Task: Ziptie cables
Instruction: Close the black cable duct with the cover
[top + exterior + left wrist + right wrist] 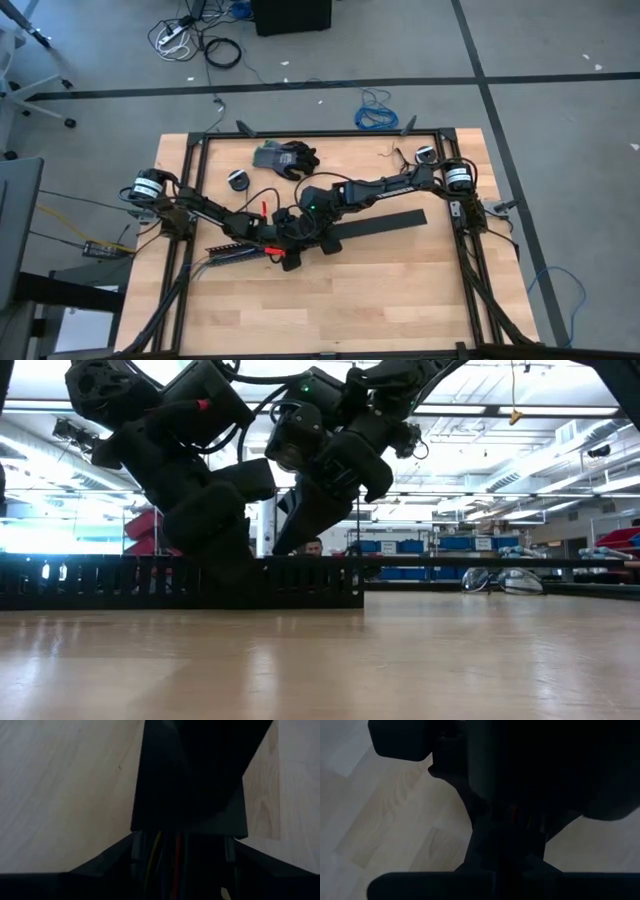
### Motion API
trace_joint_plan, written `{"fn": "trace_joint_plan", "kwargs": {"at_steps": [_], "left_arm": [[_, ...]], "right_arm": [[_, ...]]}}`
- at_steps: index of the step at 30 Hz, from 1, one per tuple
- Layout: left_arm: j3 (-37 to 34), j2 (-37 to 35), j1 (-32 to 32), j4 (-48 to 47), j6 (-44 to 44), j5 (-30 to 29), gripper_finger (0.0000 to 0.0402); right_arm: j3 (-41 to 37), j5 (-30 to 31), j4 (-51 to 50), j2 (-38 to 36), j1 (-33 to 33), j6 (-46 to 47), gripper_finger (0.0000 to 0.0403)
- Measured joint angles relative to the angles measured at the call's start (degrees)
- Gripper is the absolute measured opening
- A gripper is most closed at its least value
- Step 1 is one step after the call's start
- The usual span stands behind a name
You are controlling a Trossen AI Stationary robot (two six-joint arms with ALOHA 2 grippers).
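Under both arms, cables point(167, 865) mostly hidden

white lettering on the right arm

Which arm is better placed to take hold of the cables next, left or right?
Left, probably. The left gripper sits right at the end of the cables by the slotted channel, wires showing between its fingers. The right gripper is shut, crowded just beside it.

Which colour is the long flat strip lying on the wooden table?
The long flat strip is black; the high view shows it best.
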Motion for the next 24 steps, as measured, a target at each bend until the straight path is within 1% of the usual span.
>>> {"fn": "trace_joint_plan", "kwargs": {"at_steps": [10, 15, 24], "left_arm": [[0.2, -0.7, 0.0, -3.2, -0.2, 1.9, 0.024], [0.0, -0.6, 0.1, -1.4, 2.4, 2.5, 0.024], [-0.1, -0.6, 0.0, -0.4, 2.2, 2.6, 0.0244]], "right_arm": [[-0.4, -0.1, -2.5, -0.3, 0.0, 0.3, 0.0], [-0.4, -0.4, -2.3, -0.3, 0.0, 0.2, 0.0], [-0.5, -0.5, -2.3, -0.3, 0.0, 0.2, 0.0]]}}
